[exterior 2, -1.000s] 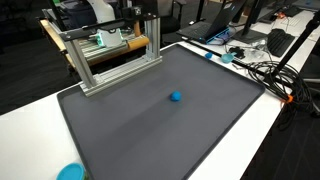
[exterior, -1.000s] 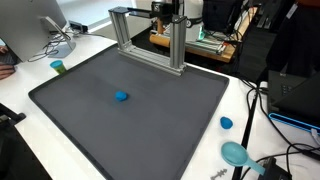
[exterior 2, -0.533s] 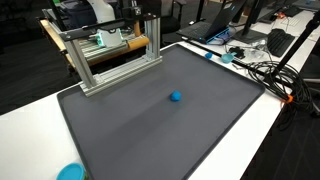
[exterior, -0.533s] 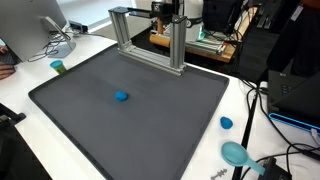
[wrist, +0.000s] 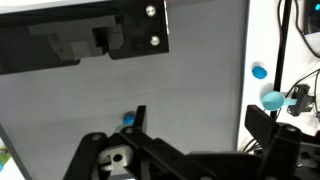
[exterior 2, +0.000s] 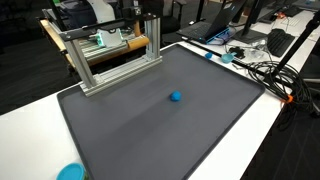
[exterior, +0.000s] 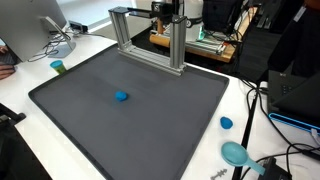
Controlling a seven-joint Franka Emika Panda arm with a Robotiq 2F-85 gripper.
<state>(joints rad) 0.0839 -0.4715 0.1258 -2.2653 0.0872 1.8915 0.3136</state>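
Dark grey mat (exterior: 165, 135) covers most of the white bench (exterior 2: 272, 118), and near its middle lies the small blue ball (exterior: 121, 96), alone on the mat and touching nothing; we see it in both exterior views (exterior 2: 175, 97). From the wrist view the ball (wrist: 127, 119) shows low in the picture, just beside the tip of one of the fingers (wrist: 262, 128) rather than in the gap between them; the fingers stand spread wide with nothing held. Neither exterior view shows the arm over the mat, so we judge the fingers to be well above the ball and apart from it. We read this as an approach not yet begun in earnest; a grasp would call for shifting sideways until the ball sits between the fingers, then coming straight down. Beyond the ball, an aluminium frame (exterior: 178, 45) stands at the mat's far edge; a blue cap (exterior: 226, 123) lies off the mat on the bench.
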